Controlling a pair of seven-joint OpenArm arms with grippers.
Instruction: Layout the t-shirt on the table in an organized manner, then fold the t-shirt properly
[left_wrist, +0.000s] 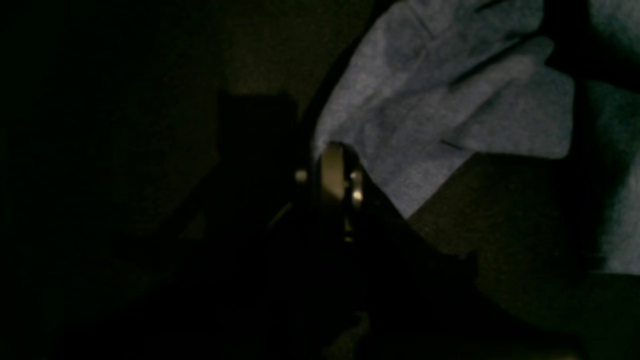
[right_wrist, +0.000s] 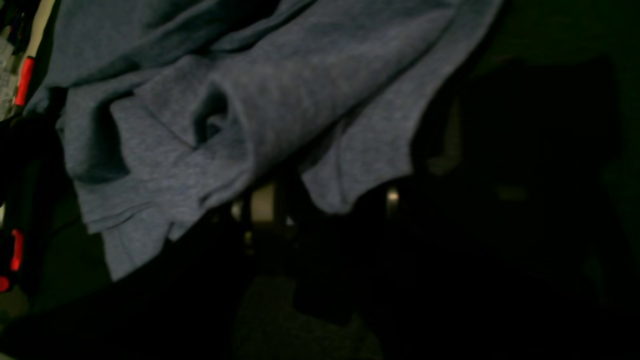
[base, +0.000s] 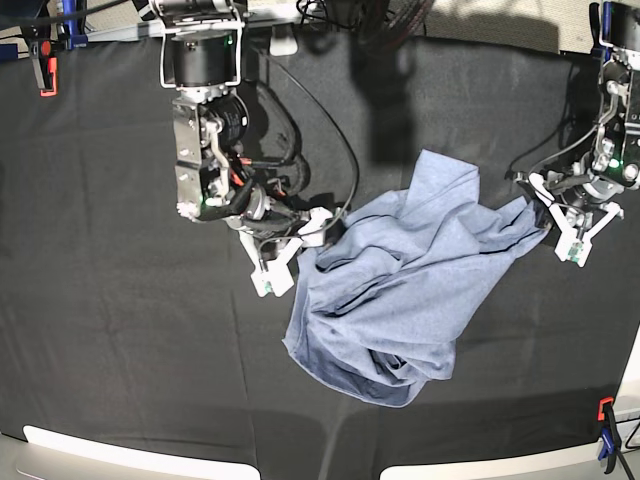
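Note:
The blue-grey t-shirt lies crumpled right of centre on the black table, with no lettering showing. My right gripper is at the shirt's left edge and is partly open around a bunch of fabric. In the right wrist view a fold of the shirt lies between the open fingertips. My left gripper is at the shirt's right corner. In the left wrist view the cloth narrows to a point in the shut gripper. A ridge of cloth runs between the two grippers.
An orange clip sits at the back left edge and an orange and blue clip at the front right. Cables lie along the back. White panels line the front edge.

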